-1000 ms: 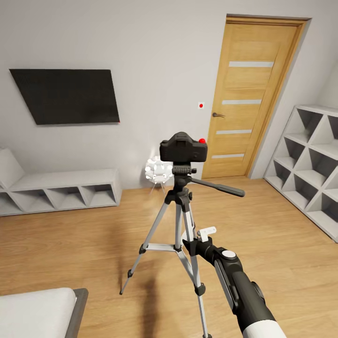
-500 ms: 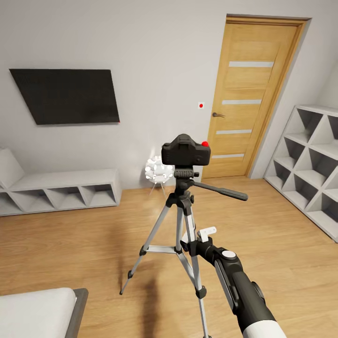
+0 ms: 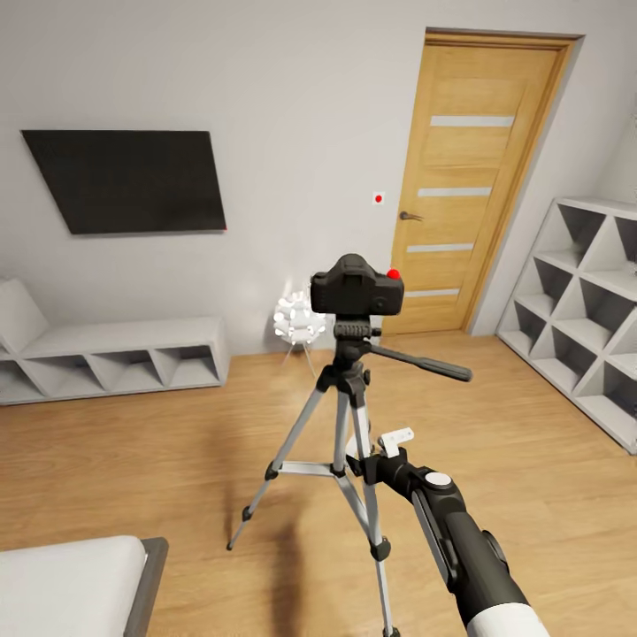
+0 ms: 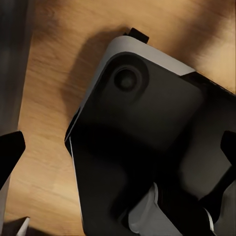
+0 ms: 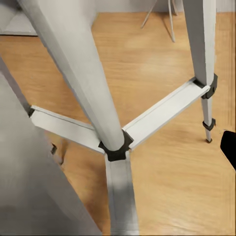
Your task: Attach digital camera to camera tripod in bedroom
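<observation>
Metal legs and braces make the camera tripod [image 3: 349, 442] look stiff yet light and top-heavy, with the digital camera [image 3: 356, 288] seated on its head well above the right gripper [image 3: 376, 453]. Whether the fingers are spread or closed cannot be told. A hold low on the centre column [image 5: 115, 142], just beyond the fingers, seems steadier than one on the smooth, slippery legs.

Right arm [image 3: 469, 553] black and round like a thick tube, with a white sleeve part at the near end. Small white round cap [image 3: 435, 479] on top near the wrist. Little white flat piece [image 3: 395, 437] sticking up at the far end. Dark, rounded black and grey shell [image 4: 147, 147] with a round dent, seen from the left wrist.
</observation>
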Available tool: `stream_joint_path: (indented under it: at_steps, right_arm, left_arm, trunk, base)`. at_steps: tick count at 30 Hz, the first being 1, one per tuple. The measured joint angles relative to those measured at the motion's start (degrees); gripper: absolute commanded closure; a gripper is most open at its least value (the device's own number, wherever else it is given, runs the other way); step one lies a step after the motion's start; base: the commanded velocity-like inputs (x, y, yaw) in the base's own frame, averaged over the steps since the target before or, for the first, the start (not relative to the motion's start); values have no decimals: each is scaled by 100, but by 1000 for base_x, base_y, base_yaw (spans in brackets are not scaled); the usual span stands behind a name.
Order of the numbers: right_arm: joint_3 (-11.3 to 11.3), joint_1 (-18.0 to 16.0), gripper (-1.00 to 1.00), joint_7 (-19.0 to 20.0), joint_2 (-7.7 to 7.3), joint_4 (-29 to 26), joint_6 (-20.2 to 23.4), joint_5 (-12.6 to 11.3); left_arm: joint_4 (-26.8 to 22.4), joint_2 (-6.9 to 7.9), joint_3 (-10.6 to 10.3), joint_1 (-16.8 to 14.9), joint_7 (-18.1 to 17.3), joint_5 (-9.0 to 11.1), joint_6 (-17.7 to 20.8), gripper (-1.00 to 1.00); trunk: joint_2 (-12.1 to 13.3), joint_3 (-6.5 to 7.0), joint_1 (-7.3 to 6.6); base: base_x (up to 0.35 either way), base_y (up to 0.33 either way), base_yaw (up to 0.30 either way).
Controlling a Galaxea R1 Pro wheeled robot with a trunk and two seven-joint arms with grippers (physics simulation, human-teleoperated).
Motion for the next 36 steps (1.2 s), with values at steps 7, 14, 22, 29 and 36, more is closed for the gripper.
stream_joint_path:
  at_steps: [7,14,22,29,36]
  right_arm:
    - [7,0,-100,6,-112,-6,3,-9]
    - [7,0,-100,7,-124,-4,4,-2]
    - [7,0,-100,7,-125,-2,3,0]
    - [4,0,-100,7,-124,1,4,-1]
    - [-5,0,-100,7,-129,11,14,-33]
  left_arm:
    - [0,-14,6,0,0,7,1,-100]
    - [0,-12,2,0,-1,7,1,-100]
    - [0,-12,0,0,0,7,2,-100]
    - [0,-13,-1,0,-1,7,2,-100]
    - [0,-7,-1,0,-1,-1,1,-100]
  trunk:
    - [-1,0,-1]
    - [0,0,-3]
    - [0,0,-1]
    - [0,0,-2]
    - [0,0,-3]
  base:
    - [-255,0,0]
    - [-52,0,0]
    - [-59,0,0]
    - [-195,0,0]
    - [-27,0,0]
